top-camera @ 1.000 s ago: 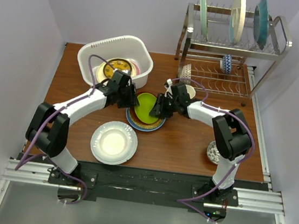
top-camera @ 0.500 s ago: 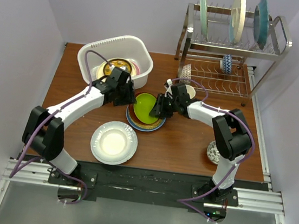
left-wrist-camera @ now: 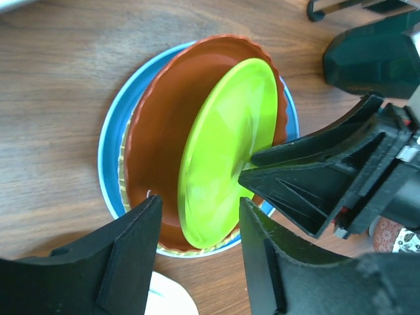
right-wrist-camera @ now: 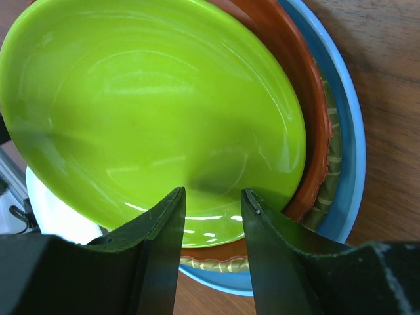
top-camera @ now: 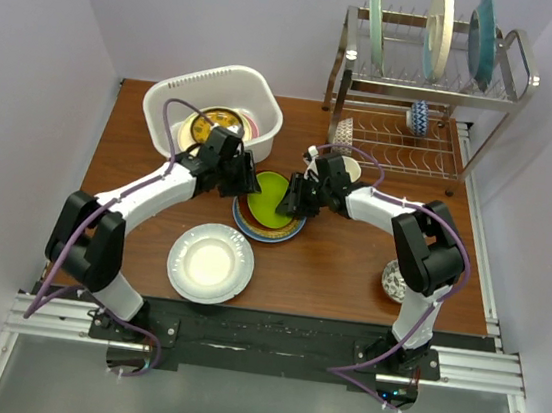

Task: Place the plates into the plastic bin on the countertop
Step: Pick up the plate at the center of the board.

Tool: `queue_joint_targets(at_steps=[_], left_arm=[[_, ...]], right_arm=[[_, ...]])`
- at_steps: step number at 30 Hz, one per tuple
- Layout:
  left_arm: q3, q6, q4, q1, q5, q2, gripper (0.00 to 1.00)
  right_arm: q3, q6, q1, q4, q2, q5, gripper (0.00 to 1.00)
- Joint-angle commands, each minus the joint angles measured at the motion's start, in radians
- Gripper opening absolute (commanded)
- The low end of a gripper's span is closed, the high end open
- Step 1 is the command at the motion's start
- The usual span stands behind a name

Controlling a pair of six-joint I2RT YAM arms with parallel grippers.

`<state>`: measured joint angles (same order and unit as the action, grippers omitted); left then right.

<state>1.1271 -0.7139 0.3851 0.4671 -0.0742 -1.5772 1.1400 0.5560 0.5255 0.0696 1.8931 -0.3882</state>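
Note:
A lime plate stands tilted on a stack: a red-brown plate, a yellow patterned one and a light blue plate on the countertop. My right gripper is open, its fingertips against the lime plate's lower right side. My left gripper is open at the stack's left, its fingers on either side of the lime plate's lower edge in its wrist view. The white plastic bin behind it holds a gold-centred plate and others. A white plate lies near the front.
A steel wire rack at the back right holds three upright plates and a small bowl. Another patterned bowl sits by my right arm's elbow. A cup stands just behind my right gripper.
My left arm's elbow swung out and came back; its gripper stayed by the stack. The lime plate stays tilted against my right fingers.

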Motion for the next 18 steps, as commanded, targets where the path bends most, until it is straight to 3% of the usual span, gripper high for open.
queue_joint_targets(at_steps=[1,6,10,12,18], left_arm=[[-0.016,0.014,-0.084,0.004,-0.056,-0.018,0.51],[-0.018,0.013,-0.098,0.008,-0.087,-0.053,0.41],[-0.016,0.014,-0.091,0.01,-0.093,-0.067,0.1],[-0.015,0.017,-0.08,0.011,-0.093,-0.075,0.0],[-0.015,0.024,-0.051,0.011,-0.061,-0.055,0.0]], right_arm=[[-0.034,-0.03,0.004,0.072,0.011,0.034,0.44],[-0.036,-0.03,0.004,0.075,0.011,0.035,0.44],[-0.033,-0.03,0.005,0.076,0.004,0.04,0.45],[-0.031,-0.028,0.005,0.078,0.001,0.04,0.45],[-0.031,-0.028,0.005,0.068,-0.02,0.014,0.55]])
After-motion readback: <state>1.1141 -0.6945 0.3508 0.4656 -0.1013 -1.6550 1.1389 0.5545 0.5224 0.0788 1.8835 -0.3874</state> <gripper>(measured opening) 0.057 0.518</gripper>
